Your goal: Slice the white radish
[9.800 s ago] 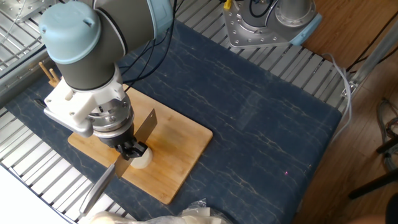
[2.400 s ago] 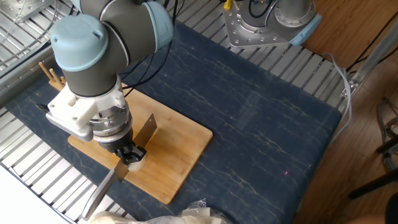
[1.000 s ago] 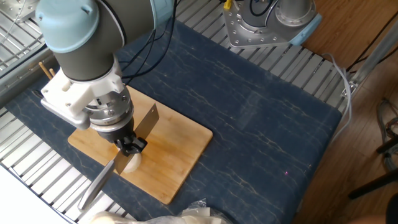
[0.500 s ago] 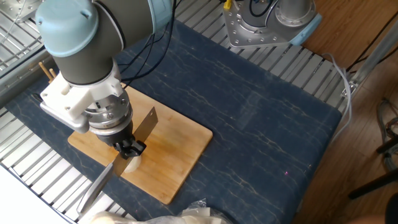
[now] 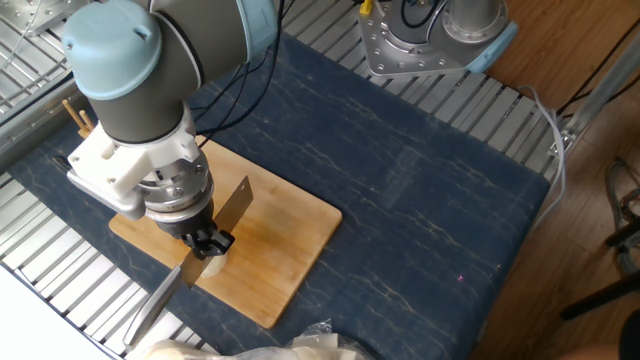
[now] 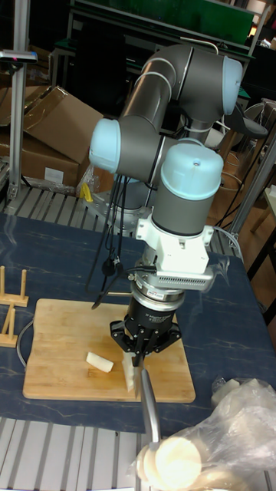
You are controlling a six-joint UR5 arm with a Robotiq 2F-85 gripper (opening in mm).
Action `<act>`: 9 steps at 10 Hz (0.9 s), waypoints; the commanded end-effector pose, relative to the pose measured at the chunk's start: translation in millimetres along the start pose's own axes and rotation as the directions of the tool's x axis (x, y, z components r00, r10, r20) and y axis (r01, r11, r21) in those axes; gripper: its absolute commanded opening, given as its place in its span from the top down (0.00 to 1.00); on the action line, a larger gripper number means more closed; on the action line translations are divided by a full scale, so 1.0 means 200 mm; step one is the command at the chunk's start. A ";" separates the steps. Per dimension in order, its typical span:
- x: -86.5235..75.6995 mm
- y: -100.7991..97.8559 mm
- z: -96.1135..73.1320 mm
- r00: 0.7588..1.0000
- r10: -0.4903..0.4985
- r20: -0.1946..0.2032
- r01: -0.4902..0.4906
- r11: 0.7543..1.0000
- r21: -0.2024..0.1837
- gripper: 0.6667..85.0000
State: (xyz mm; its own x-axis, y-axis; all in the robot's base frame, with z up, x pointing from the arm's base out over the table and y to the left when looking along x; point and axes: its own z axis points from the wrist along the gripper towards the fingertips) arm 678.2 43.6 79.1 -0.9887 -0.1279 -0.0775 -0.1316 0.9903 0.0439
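The white radish [image 5: 214,268] lies near the front edge of the wooden board [image 5: 290,225], mostly hidden under my gripper [image 5: 207,243]. My gripper is shut on a knife [image 5: 236,205], whose blade slants up to the back right and whose silver handle points off the board's front edge. In the tall fixed view my gripper [image 6: 142,349] stands right over an upright pale radish piece [image 6: 130,377]. The knife handle [image 6: 150,406] sticks out toward the camera. A cut-off radish chunk [image 6: 98,361] lies on the board [image 6: 54,337] just to its left.
A small wooden rack [image 5: 80,115] stands at the board's left end. A crinkled plastic bag [image 6: 211,437] holding pale round pieces lies at the table's front edge. A metal mount [image 5: 430,40] stands at the back. A dark blue cloth [image 5: 420,200] covers the table.
Over the last second my gripper and the knife have sunk slightly toward the board's front edge. Less of the radish shows beneath them than in the earliest frame.
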 end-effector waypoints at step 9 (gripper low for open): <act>-0.02 -0.05 0.12 0.999 -0.020 0.037 0.020 1.000 -0.004 1.00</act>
State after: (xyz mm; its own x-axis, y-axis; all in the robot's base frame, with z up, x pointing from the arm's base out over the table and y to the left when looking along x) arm 682.0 36.2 60.9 -0.9839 -0.1484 -0.0996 -0.1529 0.9875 0.0392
